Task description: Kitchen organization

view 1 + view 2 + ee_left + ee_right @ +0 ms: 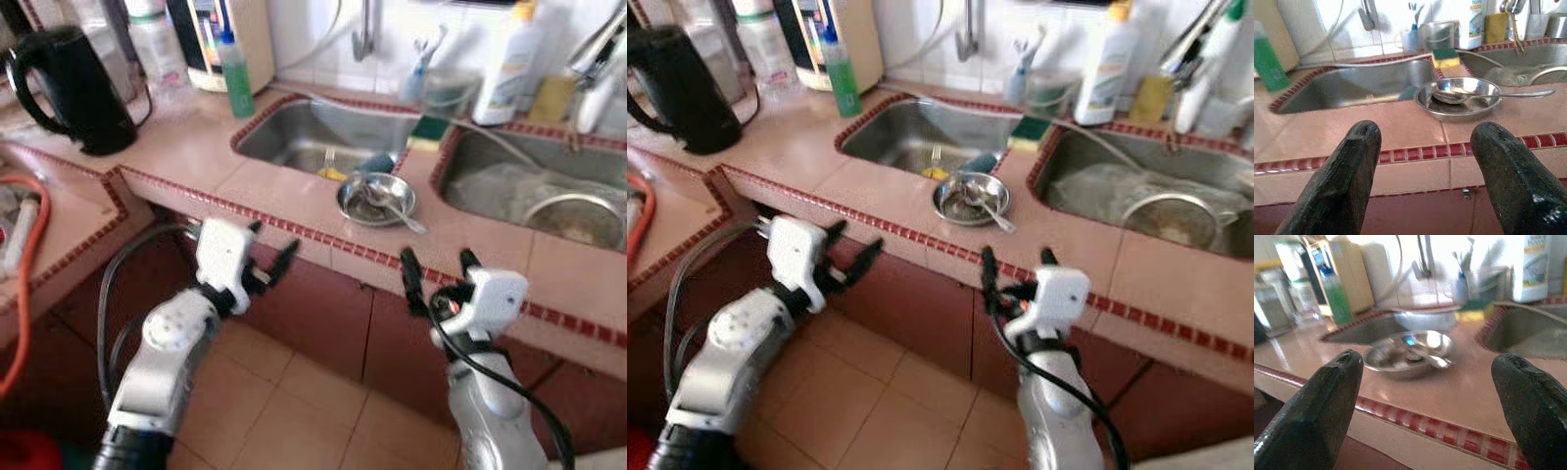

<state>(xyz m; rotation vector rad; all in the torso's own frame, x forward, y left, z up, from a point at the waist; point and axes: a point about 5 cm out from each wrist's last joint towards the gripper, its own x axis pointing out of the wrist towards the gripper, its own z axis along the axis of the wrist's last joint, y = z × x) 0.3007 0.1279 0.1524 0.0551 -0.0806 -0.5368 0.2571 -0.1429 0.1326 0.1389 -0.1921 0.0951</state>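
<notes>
Two sinks (323,132), one bowl (376,199), one spoon (397,212), one kettle (69,88)

I am looking at a home kitchen: a pink tiled counter (196,147) with two steel sinks (313,137), a tap (364,34) on the far wall, a black kettle (69,88) far left, and detergent bottles (509,64).

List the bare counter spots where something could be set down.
Free: tiles between the black kettle and the left sink; the front strip right of the steel bowl, before the right sink. Crowded: the back ledge with bottles and sponge.
</notes>
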